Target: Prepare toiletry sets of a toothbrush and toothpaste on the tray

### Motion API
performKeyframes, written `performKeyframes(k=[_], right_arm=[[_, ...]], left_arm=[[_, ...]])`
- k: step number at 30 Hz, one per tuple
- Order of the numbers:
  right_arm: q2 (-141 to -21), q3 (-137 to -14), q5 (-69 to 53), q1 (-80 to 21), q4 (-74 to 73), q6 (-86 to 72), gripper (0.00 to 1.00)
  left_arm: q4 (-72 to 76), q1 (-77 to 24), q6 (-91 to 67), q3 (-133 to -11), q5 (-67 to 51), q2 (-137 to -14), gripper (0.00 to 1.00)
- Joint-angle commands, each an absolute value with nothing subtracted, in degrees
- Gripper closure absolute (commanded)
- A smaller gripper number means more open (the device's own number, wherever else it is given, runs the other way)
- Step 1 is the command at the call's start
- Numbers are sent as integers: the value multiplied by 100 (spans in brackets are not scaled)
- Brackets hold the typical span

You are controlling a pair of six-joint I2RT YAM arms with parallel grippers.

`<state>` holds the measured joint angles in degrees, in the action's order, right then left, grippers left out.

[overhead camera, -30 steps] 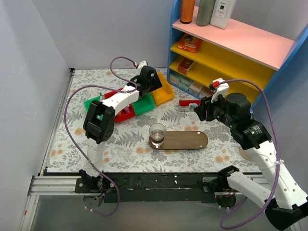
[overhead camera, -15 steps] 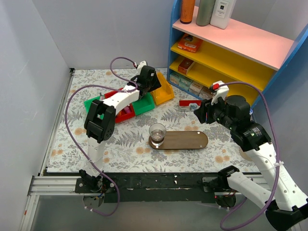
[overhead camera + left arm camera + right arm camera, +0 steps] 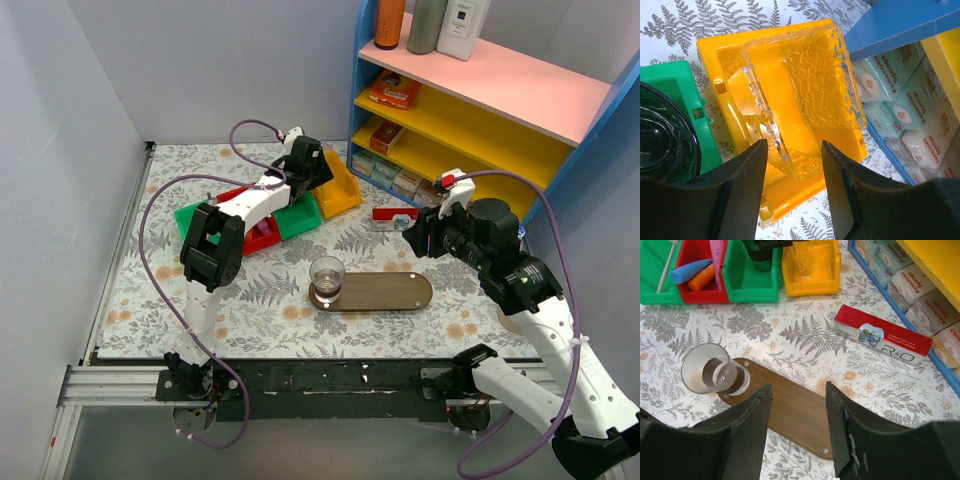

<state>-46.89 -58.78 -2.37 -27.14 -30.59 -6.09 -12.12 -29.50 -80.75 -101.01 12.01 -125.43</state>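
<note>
Table lot: colours and patterns.
The tablecloth (image 3: 805,335) was pale, printed with grey-green ferns and small orange blossoms. The tray (image 3: 790,412) was dark brown, wood-grained, with pale dots at its rim. A green bin (image 3: 750,295), a red bin (image 3: 700,297) and a yellow bin (image 3: 810,289) were plain. The red bin showed a blue toothpaste tube (image 3: 690,271), a magenta-pink tube (image 3: 717,252) and an orange piece (image 3: 702,280), possibly another tube. The box (image 3: 882,335) was red with a white panel. The shelf frame (image 3: 900,22) was blue, and the packets (image 3: 880,85) were teal and white.

Plain grey walls (image 3: 220,60) enclose a fern-patterned counter (image 3: 150,290); a blue shelf unit (image 3: 500,85) with pink and yellow boards stands at two o'clock.
</note>
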Motion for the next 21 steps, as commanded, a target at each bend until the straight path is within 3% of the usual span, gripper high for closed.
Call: performKeyframes(k=[1,21], right_arm=[[-4623,-5827,-299,-2725,-3023,-659,45],[-4526,-5590,-325,-2725,-3032,-659,46]], left_arm=[[-1248,-2927,-8068,-10406,1204,-12595,54],[-1248,-2892,-8200,-10442,1169,-12665,69]])
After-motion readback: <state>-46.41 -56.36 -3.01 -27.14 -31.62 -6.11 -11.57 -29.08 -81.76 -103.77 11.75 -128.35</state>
